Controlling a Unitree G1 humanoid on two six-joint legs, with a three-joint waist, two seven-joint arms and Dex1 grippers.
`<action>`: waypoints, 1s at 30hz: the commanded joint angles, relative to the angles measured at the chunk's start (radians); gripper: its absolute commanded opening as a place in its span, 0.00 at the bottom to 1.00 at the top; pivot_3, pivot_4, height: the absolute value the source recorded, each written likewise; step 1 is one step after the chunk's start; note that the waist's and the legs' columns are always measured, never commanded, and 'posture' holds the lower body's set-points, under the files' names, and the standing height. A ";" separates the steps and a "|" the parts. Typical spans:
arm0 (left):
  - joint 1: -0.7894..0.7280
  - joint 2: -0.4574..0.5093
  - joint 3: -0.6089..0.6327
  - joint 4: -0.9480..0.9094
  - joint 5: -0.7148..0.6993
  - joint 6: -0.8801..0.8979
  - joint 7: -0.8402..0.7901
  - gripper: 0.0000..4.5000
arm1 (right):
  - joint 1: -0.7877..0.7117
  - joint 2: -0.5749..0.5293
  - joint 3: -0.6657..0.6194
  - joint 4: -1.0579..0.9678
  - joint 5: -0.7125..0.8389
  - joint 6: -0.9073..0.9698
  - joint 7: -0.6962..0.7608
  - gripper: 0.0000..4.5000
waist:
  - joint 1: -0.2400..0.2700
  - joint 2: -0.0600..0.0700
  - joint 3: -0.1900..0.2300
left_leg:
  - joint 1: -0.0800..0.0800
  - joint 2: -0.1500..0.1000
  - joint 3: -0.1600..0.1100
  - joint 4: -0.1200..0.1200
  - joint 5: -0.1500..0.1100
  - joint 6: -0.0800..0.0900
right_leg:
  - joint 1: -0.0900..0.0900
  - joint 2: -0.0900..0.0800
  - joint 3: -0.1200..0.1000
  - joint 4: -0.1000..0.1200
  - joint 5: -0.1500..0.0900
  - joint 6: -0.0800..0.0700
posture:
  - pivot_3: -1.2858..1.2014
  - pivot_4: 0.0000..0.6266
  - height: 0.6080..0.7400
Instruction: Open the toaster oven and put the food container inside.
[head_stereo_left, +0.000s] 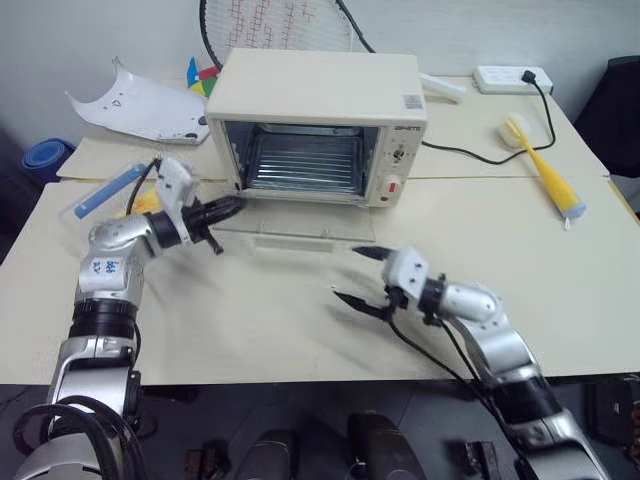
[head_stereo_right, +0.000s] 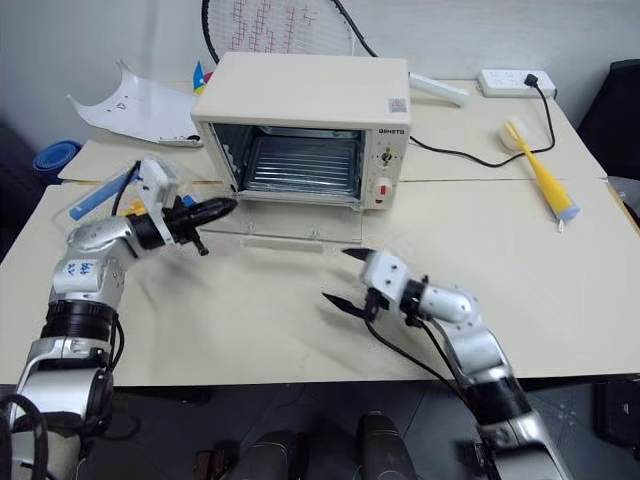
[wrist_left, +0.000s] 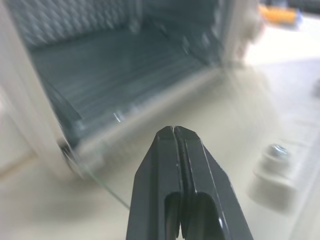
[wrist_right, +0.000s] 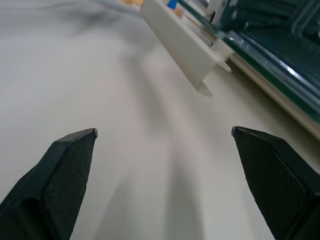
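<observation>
Door status: the toaster oven stands with its glass door partly lowered in front of the cavity, and the wire rack inside is bare. The opening step therefore reads as not yet done.

Container status: the food container lies on the table to the left of the toaster oven, near that side of the lowered door and partly hidden behind the left arm. Its blue clip is visible. It is not inside the oven and neither gripper holds it, so the loading step remains.

Left gripper: fingers clenched together on nothing, tip just at the left front corner of the toaster oven, by the door hinge. Whether the tip touches the glass cannot be told.

Right gripper: jaws released and spread wide, empty, hovering over bare table in front of the toaster oven, just beyond the free edge of the door and its white handle.

Remaining work, as judged: finish lowering the door, release the left jaws, reach to the container on the oven's left, grasp it, carry it over the lowered door and set it on the rack. The partly lowered glass door lies across the approach path and calls for clearance.
</observation>
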 joint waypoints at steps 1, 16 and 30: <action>0.035 -0.011 0.004 -0.052 0.013 0.018 0.029 0.01 | 0.152 -0.048 -0.123 -0.146 0.095 -0.049 0.008 1.00 | 0.005 0.000 0.000 | 0.000 0.000 0.000 0.001 0.000 0.000 | 0.000 0.000 0.000 0.000 0.000 0.000 | 0.52 0.24 1.00; 0.497 -0.074 0.332 -0.539 -0.209 0.152 0.211 0.40 | 0.116 -0.013 -0.240 -0.262 0.448 -0.019 0.110 1.00 | -0.005 0.000 0.000 | 0.004 0.002 0.001 0.001 0.000 0.000 | 0.002 0.001 0.004 0.000 0.000 0.000 | 0.52 0.24 1.00; 0.920 -0.118 0.847 -0.817 -0.489 0.465 0.695 0.99 | -0.104 0.054 -0.159 -0.097 0.419 -0.065 0.223 1.00 | 0.068 -0.002 0.000 | 0.005 0.001 -0.003 0.003 -0.002 0.002 | 0.010 0.001 0.001 -0.007 0.001 -0.001 | 0.52 0.24 1.00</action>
